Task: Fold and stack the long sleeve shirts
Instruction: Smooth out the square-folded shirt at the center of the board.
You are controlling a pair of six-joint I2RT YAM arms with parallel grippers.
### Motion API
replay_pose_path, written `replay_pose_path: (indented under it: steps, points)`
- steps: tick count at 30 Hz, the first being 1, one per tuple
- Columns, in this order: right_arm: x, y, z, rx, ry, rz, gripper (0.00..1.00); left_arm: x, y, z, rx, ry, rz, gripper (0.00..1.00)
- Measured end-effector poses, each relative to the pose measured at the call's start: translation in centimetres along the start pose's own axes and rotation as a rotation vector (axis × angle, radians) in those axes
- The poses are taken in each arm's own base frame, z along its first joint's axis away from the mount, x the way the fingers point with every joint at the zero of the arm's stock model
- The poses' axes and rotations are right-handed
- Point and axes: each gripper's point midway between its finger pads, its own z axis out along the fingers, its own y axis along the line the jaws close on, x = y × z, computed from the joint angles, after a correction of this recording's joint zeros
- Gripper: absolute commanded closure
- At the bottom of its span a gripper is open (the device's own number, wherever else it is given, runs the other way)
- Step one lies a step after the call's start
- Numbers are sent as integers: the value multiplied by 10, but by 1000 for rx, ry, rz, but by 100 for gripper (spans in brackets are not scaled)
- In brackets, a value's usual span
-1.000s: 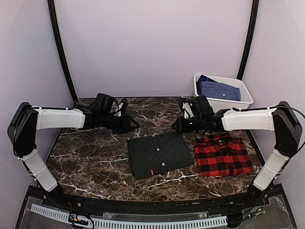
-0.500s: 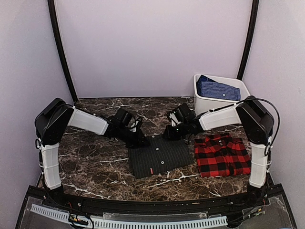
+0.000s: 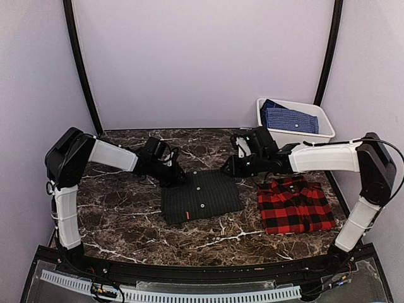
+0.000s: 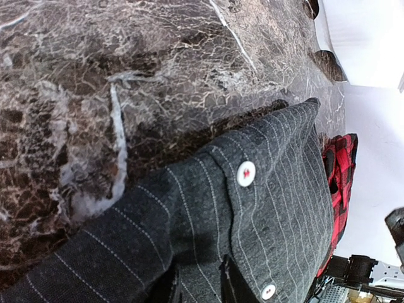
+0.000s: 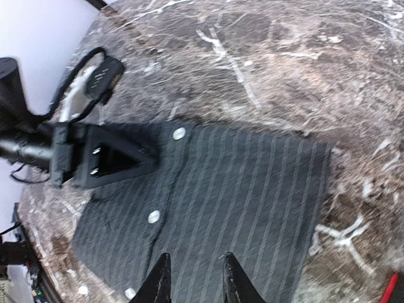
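Two right fingers [image 5: 232, 282] stand apart over the pinstriped shirt [image 5: 240, 202]; left fingers [image 4: 228, 284] touch its cloth, grip unclear.

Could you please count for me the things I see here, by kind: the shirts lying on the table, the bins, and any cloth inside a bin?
Shirts on the table: 2, the charcoal pinstriped shirt and the red plaid shirt
Bins: 1, the white bin
Cloth in the bin: 2, the blue checked cloth and the dark navy cloth
Total: 5
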Motion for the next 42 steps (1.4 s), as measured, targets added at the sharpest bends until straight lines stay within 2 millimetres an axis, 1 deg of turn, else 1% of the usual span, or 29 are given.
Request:
replay_pose_path:
  steps: [2, 4, 8, 11, 14, 18, 23, 27, 31, 33, 34, 35, 36, 37, 39, 42]
  points:
    - [7, 8, -6, -28, -4, 0, 76, -2, -1, 0, 2, -2, 3, 78]
    - [18, 6, -4, -28, 11, 4, 77, -3, -2, 1, 3, 0, 5, 77]
    - [52, -16, 12, 21, 93, 37, 82, -7, -6, 1, 4, 1, 13, 73]
    - [75, -32, 25, 56, 147, 69, 83, -15, -9, -2, 6, -13, 21, 68]
    - [96, -43, 27, 73, 179, 105, 83, -25, -6, -6, 1, -36, 20, 66]
    - [101, -38, 26, 60, 166, 117, 83, -40, 9, -17, -24, -59, -3, 66]
    - [114, -22, 19, 38, 185, 122, 82, -52, 24, -27, -57, -70, -17, 66]
    - [118, -12, 11, 28, 190, 134, 78, -54, 22, -30, -70, -65, -3, 64]
    - [108, -6, -4, 29, 160, 134, 74, -52, 16, -43, -85, -69, 8, 61]
    - [99, -4, -11, 38, 130, 129, 74, -48, 8, -59, -80, -85, 19, 60]
    - [93, -3, -14, 41, 111, 124, 74, -43, -1, -74, -70, -99, 29, 60]
    - [89, -2, -15, 43, 101, 122, 74, -43, -2, -75, -68, -101, 30, 58]
    - [84, -1, -15, 46, 90, 119, 75, -40, -7, -84, -55, -118, 39, 57]
    - [80, -1, -14, 48, 83, 117, 76, -34, -11, -92, -45, -126, 44, 56]
    - [75, -2, -10, 55, 77, 110, 78, -18, -11, -104, -36, -126, 40, 55]
    - [74, -10, 3, 74, 89, 111, 80, 14, 0, -110, -22, -90, 11, 54]
